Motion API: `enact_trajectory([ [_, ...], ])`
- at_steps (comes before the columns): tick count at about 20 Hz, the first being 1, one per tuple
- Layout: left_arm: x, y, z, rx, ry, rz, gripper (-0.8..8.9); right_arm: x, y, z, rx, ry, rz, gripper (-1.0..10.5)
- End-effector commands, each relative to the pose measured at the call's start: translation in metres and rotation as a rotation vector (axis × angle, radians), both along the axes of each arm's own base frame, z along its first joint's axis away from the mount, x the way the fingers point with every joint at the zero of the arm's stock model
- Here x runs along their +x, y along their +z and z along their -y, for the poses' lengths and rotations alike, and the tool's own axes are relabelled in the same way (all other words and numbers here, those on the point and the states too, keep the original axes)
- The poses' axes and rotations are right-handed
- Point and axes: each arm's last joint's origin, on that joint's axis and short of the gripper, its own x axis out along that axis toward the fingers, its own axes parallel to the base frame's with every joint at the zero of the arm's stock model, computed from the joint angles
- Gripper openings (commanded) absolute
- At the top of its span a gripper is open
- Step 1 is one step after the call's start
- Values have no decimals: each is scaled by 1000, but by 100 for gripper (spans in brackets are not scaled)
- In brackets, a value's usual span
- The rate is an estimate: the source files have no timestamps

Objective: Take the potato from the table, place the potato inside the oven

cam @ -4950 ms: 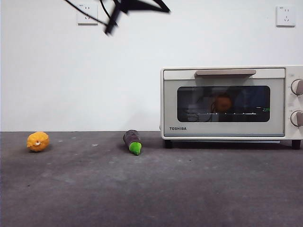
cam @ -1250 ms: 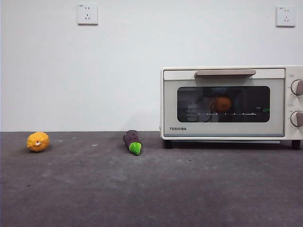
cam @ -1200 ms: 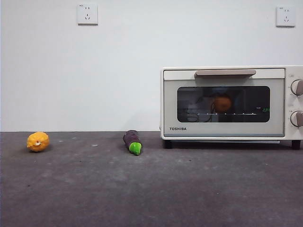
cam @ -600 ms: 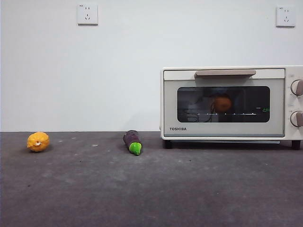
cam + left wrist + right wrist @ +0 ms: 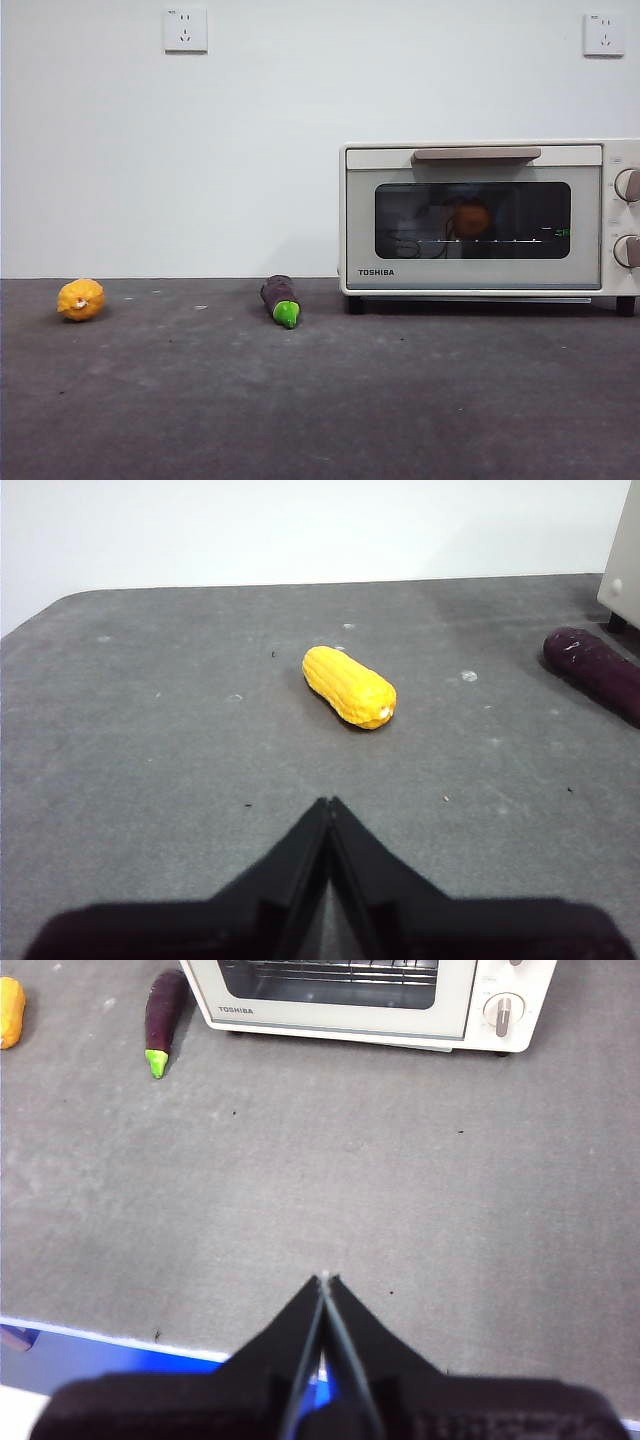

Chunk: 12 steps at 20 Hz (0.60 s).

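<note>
- As far as I can judge, the potato (image 5: 471, 217) already sits inside the oven (image 5: 480, 215): I see it as an orange-brown round shape behind the dark glass of the closed door, apparently on the rack
- Both arms are clear of the front view; the left gripper (image 5: 329, 802) hangs over bare table (image 5: 150, 770) with its jaws pressed together and empty, and the right gripper (image 5: 324, 1278) is likewise closed on nothing, near the table's front edge and well apart from the oven
- Still on the table are the ear of corn (image 5: 80, 298) and the eggplant (image 5: 281, 299), neither of them mine to move
- If I had to take the potato again, I'd expect a firm, fairly weighty lump that won't give under the pads; its matte skin should hold, but the round form could roll or squirt out of a shallow pinch
- I'd grip it across the widest part, jaws square to its middle, closing gently
- I judge the task finished, with nothing left but to keep the arms parked
</note>
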Motion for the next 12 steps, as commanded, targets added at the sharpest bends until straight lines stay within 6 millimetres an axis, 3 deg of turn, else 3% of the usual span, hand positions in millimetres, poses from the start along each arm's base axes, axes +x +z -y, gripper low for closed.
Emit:
enact_trajectory([
  [1, 1, -3, 0, -7, 4, -6, -4, -1, -3, 1, -8, -6, -17, 1],
  [8, 1, -3, 0, -7, 4, -6, -4, -1, -3, 1, -9, -10, -16, 1],
  [12, 1, -3, 0, -7, 4, -6, -4, 1, 0, 2, -173, -5, 70, 1],
])
